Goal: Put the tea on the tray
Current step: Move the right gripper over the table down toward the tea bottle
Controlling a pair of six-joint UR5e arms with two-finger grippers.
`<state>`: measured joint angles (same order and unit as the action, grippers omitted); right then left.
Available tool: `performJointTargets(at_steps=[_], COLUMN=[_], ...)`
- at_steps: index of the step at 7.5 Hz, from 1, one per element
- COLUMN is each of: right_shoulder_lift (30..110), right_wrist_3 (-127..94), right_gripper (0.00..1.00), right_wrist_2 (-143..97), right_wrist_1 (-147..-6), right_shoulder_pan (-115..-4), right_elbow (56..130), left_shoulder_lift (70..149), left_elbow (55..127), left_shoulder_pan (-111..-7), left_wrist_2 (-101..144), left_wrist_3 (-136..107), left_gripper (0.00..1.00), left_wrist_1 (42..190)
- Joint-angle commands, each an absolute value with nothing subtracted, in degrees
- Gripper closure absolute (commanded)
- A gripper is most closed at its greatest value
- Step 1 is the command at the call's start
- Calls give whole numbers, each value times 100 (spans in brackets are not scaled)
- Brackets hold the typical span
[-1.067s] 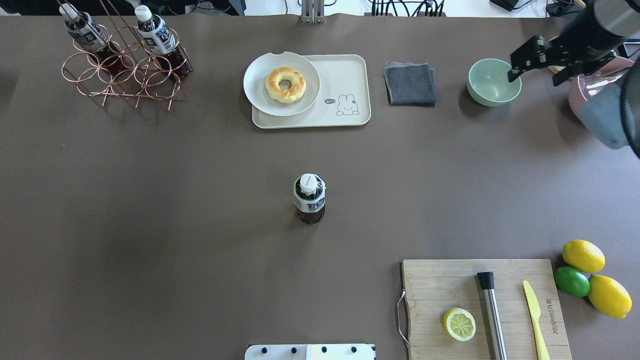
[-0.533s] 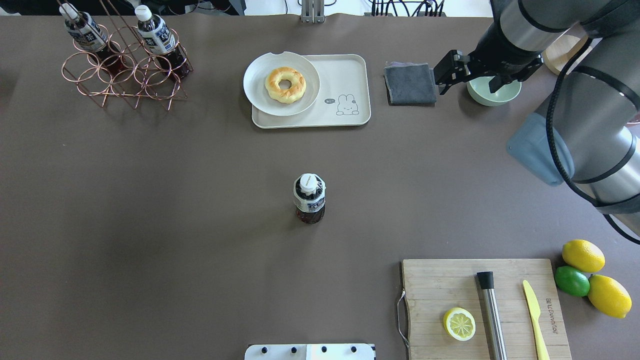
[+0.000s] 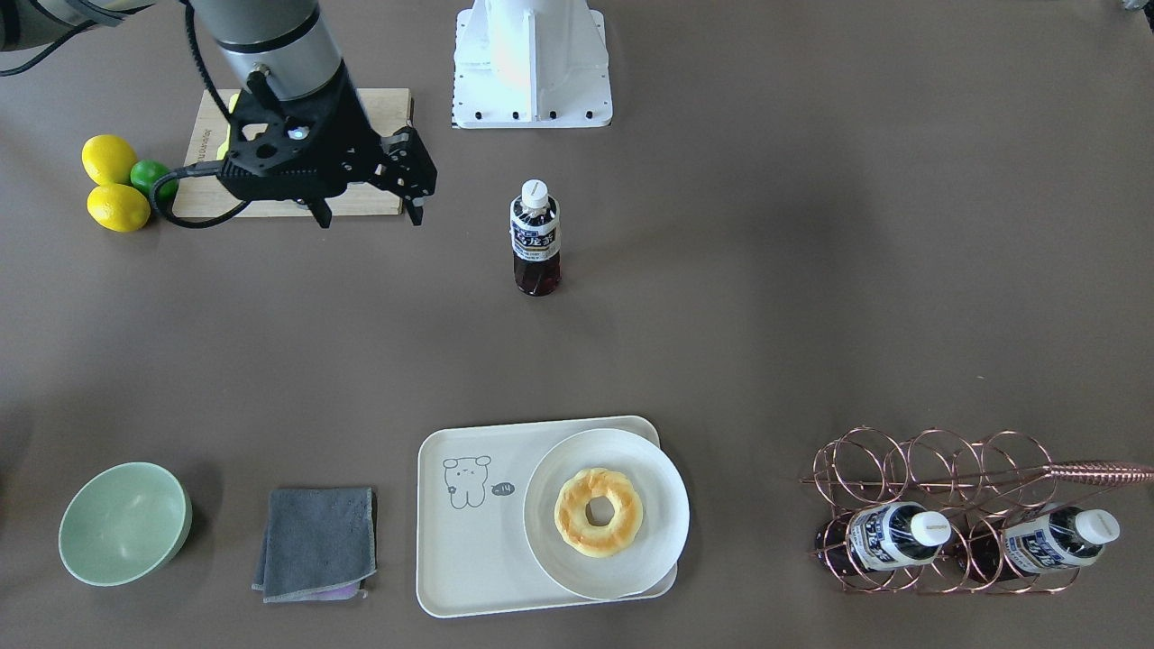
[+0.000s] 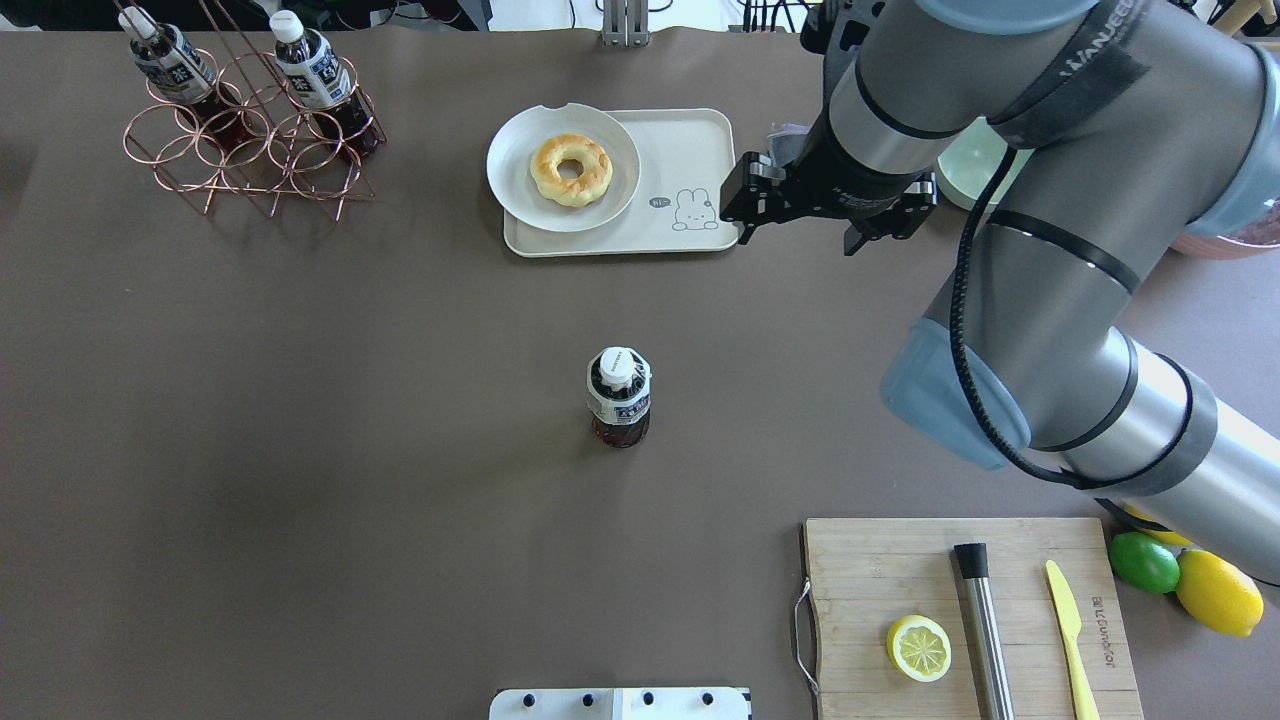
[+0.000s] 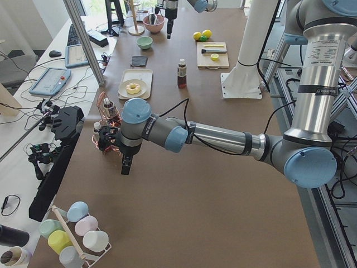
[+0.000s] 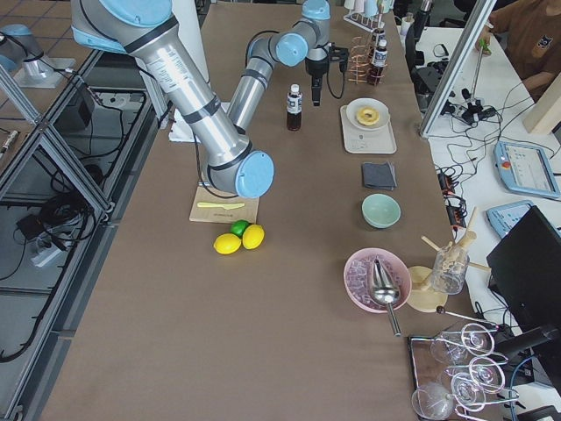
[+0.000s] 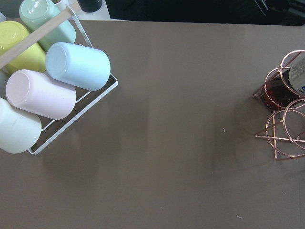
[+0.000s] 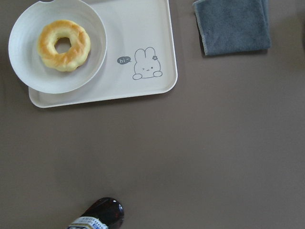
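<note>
The tea [image 4: 618,395] is a small bottle with a white cap, standing upright alone in the middle of the table; it also shows in the front view [image 3: 535,239] and at the bottom edge of the right wrist view [image 8: 97,217]. The cream tray [image 4: 690,150] with the drawn animal lies at the far middle, and its right half is bare [image 8: 138,33]. My right gripper [image 4: 800,232] hangs open and empty above the table, between tray and bottle, to the right of both [image 3: 370,219]. My left gripper [image 5: 124,166] hangs off the left end; it is open and empty.
A round plate with a doughnut [image 4: 565,168] fills the tray's left half. A copper rack [image 4: 250,150] at the far left holds two more tea bottles. A grey cloth [image 3: 315,541] and a green bowl [image 3: 124,523] lie right of the tray. A cutting board [image 4: 880,570] and lemons [image 4: 1215,592] are near right.
My right arm has swung in from the far right, past the green bowl and the cloth, to the tray's right edge. The tea bottle has not moved.
</note>
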<state>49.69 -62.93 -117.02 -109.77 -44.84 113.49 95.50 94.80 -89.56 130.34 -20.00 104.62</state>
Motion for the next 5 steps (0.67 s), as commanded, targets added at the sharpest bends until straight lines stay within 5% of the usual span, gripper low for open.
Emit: performJointTargets(at_steps=[1, 5], right_shoulder_lift=[4448, 4228], right_wrist_3=[-6601, -7047], right_gripper=[0, 0], right_wrist_2=[-11610, -10762], right_wrist_1=[-11373, -11496], right_shoulder_pan=[-4114, -3352], right_elbow=[11390, 11347], left_shoulder_lift=[9589, 9536], left_elbow=[9475, 9483], left_shoulder_pan=[-8956, -8956], left_wrist_2=[13034, 13034], left_wrist_3=[-1995, -1995], left_gripper=[2, 2], left_wrist_1=[10459, 10468])
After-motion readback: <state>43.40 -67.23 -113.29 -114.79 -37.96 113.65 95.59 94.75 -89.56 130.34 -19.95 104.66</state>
